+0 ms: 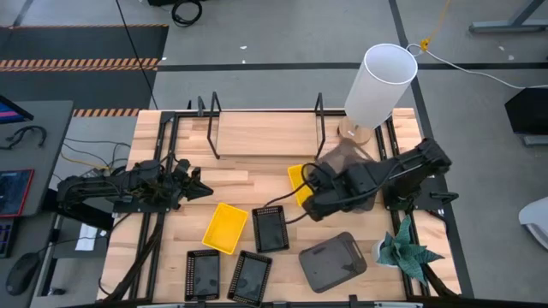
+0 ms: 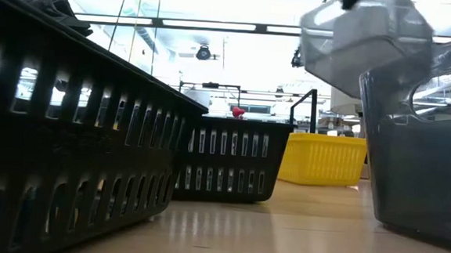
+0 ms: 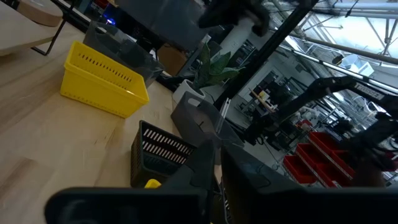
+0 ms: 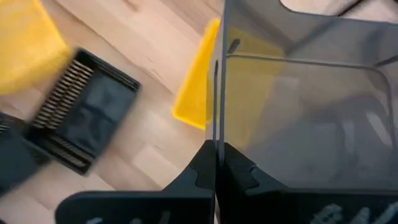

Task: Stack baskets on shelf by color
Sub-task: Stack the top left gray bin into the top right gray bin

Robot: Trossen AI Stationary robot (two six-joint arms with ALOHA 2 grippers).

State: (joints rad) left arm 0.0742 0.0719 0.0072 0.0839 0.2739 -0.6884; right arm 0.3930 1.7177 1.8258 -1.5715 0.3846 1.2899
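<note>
Baskets: a grey basket is pinched by its wall in the right tool, right of centre in the high view, hiding most of a yellow basket beneath it. Another grey basket lies at lower right. Three black baskets and a second yellow one sit at lower centre. Shelf, top centre, stands bare. Left tool, centre left, is pressed together. Third grey basket is not made out.

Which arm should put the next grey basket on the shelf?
The right. Its gripper is already clamped on a grey basket's wall, lifted just in front of the shelf. The left gripper holds nothing and sits at the table's left side.
</note>
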